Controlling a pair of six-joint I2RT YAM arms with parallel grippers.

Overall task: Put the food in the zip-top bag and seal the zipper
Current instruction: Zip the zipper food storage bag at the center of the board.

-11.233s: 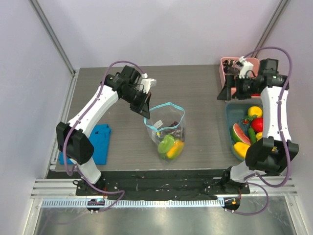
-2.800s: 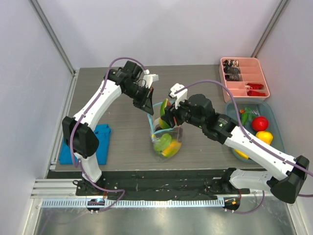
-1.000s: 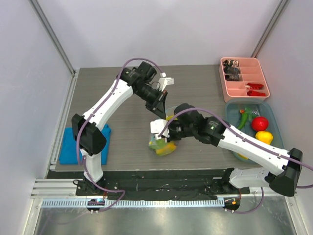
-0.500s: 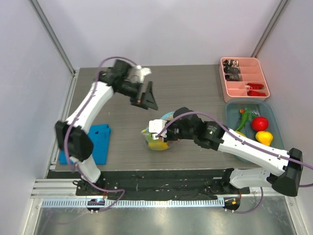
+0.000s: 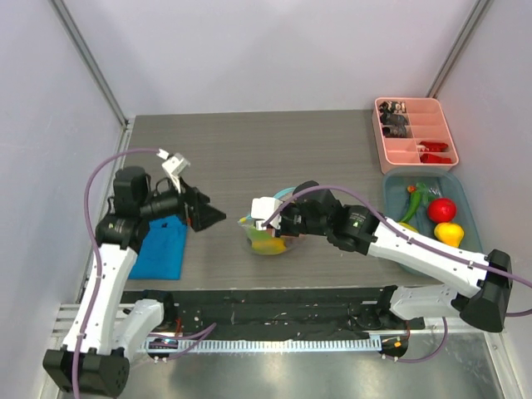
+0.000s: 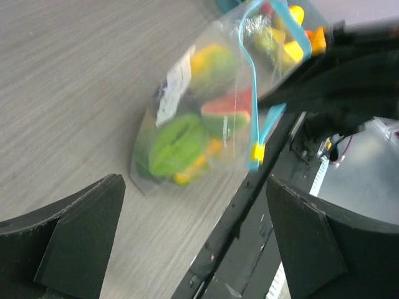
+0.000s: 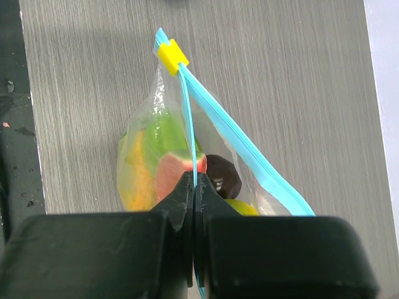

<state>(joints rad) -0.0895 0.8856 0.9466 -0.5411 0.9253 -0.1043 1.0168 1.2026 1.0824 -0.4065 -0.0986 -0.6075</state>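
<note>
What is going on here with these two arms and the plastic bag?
The right pincer is shut on the zipper of the zip-top bag, which rests on the table with toy food inside. The left pincer is open, apart from the bag, near a blue cloth. The bag's mouth looks only partly closed.

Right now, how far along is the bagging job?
Done: several fruits sit inside the zip-top bag. In hand: right gripper is shut on one lip of the zipper; left gripper open, off the bag. Left: zipper lips diverge, unsealed; more fruit sits in the blue bin.
</note>
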